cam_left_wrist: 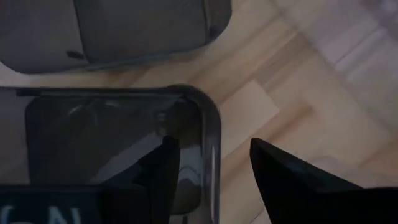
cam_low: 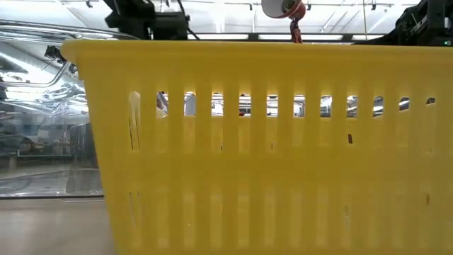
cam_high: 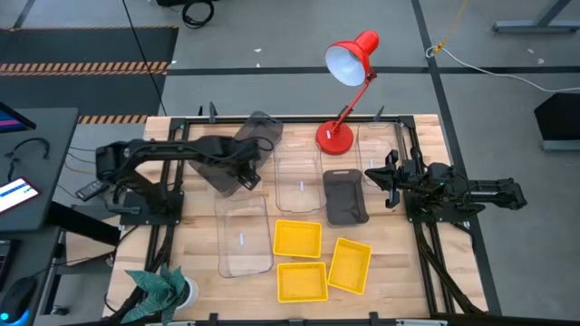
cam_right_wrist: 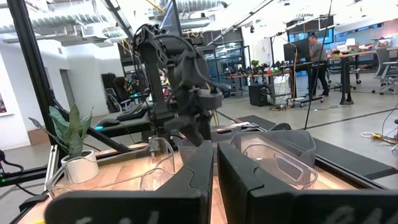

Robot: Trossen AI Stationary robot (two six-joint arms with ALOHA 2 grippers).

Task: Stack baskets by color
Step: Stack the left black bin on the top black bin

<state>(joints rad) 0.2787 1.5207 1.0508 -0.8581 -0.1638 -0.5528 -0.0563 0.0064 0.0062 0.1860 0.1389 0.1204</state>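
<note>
The left gripper (cam_left_wrist: 211, 143) is part open, its two dark fingers (cam_left_wrist: 163, 171) standing either side of the rounded corner wall of a dark grey basket (cam_left_wrist: 112, 143). They straddle the rim without pinching it. In the high view this sits left of centre in the frame, under the left arm, which reaches in from the left edge.

Along the lower middle of the high view lie three yellow baskets: one lowest (cam_high: 301, 281), one above it (cam_high: 297, 238), and one to their right, turned slightly askew (cam_high: 350, 265). One of them fills the low view with its slotted wall. Left of them a clear basket (cam_high: 243, 235) lies with its long axis running up and down the frame.

Higher up, at centre, a second dark grey basket (cam_high: 344, 196) also points its long axis up the frame, beside another clear basket (cam_high: 297, 186). The right gripper (cam_high: 382, 181) rests right of these, its fingers drawn almost together with only a slit between them and nothing held. A third clear basket (cam_high: 376, 149) lies just above it.

Farther still, a third dark grey basket (cam_high: 260, 133) lies tilted near the table's upper edge, left of the base of a red desk lamp (cam_high: 349, 56).

The table (cam_high: 408, 272) is pale wooden planks in a black frame, with a potted plant (cam_high: 159, 290) at its lower left corner. Around it is grey floor with dark seams and black-and-orange striped tape (cam_high: 82, 67) at upper left. The right wrist view shows an open workshop with a person (cam_right_wrist: 314, 53) standing at a desk far back.
</note>
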